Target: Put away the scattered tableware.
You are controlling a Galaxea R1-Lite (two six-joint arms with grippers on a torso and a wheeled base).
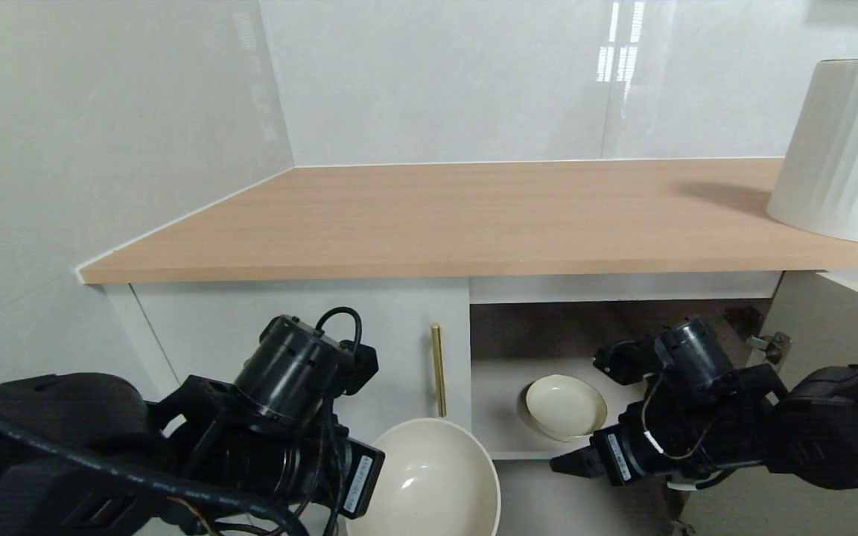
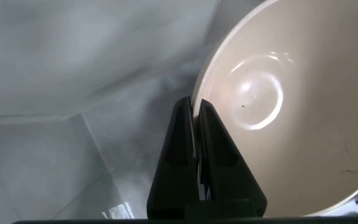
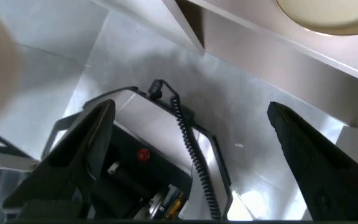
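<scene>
Left gripper (image 2: 195,104) with bowl (image 2: 278,106) near door (image 1: 205,320)

The light-brown wood-grain countertop (image 1: 474,216) carries a white vertically ribbed tapered shade (image 1: 846,149). Below the countertop, the plain white cabinet door (image 1: 213,313) bears a slim brass-gold bar handle (image 1: 437,370); the glossy cream round bowl (image 1: 429,476) and small cream shallow dish (image 1: 564,406) are both plain.

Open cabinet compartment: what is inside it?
One cream dish lies on its shelf. The right arm covers the shelf's right part, so anything there is hidden.
</scene>
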